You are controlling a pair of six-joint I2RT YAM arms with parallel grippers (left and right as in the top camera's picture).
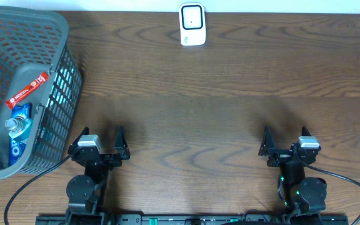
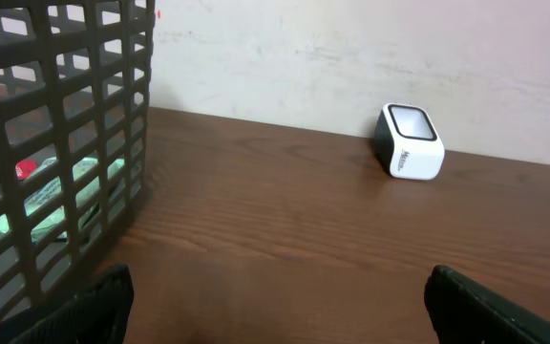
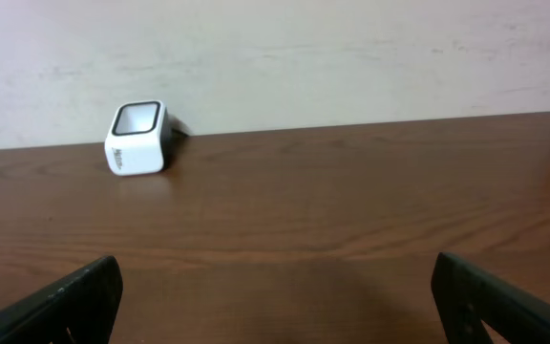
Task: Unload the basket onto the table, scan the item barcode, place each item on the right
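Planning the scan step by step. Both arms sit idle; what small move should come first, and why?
Probably swing the left gripper toward the basket, above the red packet. Both grippers are open and empty, every item lies in the basket on the left, and nothing is in front of the scanner. The right gripper is farther off.

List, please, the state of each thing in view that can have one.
Basket: upright, holding items.
Red packet: lying on top in the basket.
Bottle: lying in the basket.
Scanner: standing upright, nothing held to it.
Left gripper: fingers open, empty.
Right gripper: fingers open, empty.
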